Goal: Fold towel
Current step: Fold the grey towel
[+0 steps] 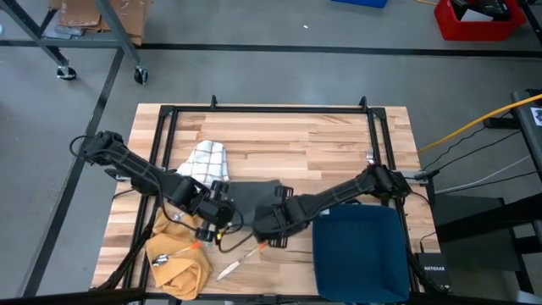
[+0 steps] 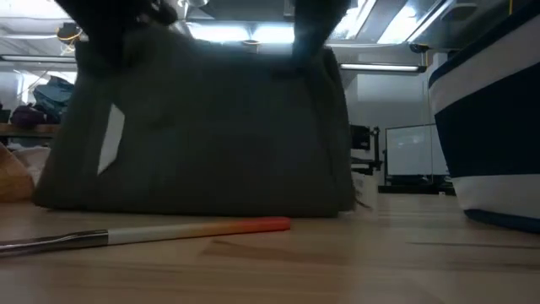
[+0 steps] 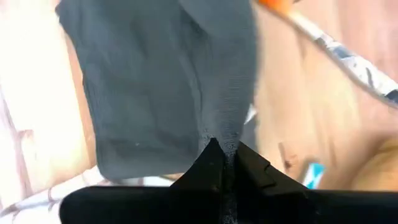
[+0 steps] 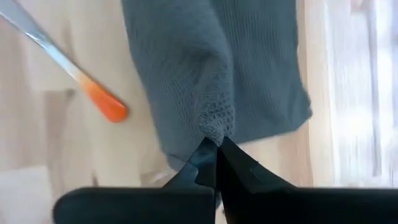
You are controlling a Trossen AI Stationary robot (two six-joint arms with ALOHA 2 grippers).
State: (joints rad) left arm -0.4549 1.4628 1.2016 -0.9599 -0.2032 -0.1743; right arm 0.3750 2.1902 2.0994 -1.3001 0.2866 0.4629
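A dark grey towel lies near the table's middle front; in the low view it hangs as a wide dark sheet with its lower edge on the wood. My left gripper is shut on the towel's near left corner. My right gripper is shut on its near right corner. The two grippers stand close together, side by side. My left gripper pinches a bunched corner of the towel between its two fingers; the cloth runs taut from the fingertips out to the rest on the table. My right gripper pinches a bunched corner of the towel between its two fingers. The corner is lifted; the cloth falls away from it to the table.
A white checked cloth lies left of the towel. A yellow cloth with a spoon lies at the front left. An orange-handled utensil lies on the wood in front. A blue bin stands at the front right.
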